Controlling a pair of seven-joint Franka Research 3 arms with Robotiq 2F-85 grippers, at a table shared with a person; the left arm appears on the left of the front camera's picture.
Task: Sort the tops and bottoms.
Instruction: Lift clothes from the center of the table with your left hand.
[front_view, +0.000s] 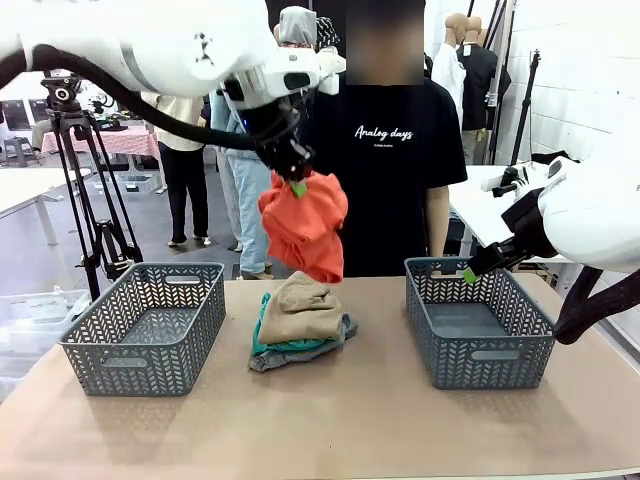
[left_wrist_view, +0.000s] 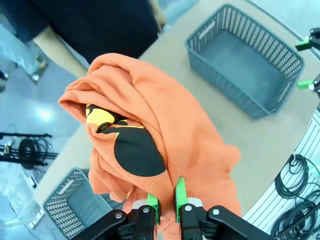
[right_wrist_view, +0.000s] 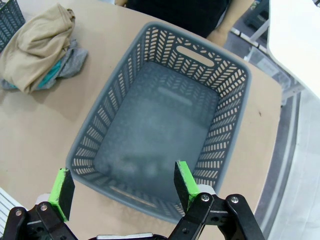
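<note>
Gripping the orange-red garment (front_view: 305, 225) by a small bunched fold, the left gripper (front_view: 296, 182) has its green pads (left_wrist_view: 179, 192) clamped together on the cloth and holds it in the air above the middle of the table (front_view: 350, 430), toward the far edge. Directly beneath, the tan-beige garment (front_view: 300, 305) tops a pile with the teal-green garment (front_view: 264, 322) and the grey garment (front_view: 340, 335) under it. An empty left basket (front_view: 100, 365) stands near the left edge, an empty right basket (front_view: 490, 365) near the right edge. The right gripper (right_wrist_view: 122, 182) hangs above the right basket with its fingers apart, holding nothing. Hazards, as judged: the pinch takes little cloth, so a quick swing may let the garment slip and drop onto the pile; the loose hanging folds may catch on a basket rim during the transfer and tip or drag the basket; a release made too near a rim may leave cloth draped over the wall
</note>
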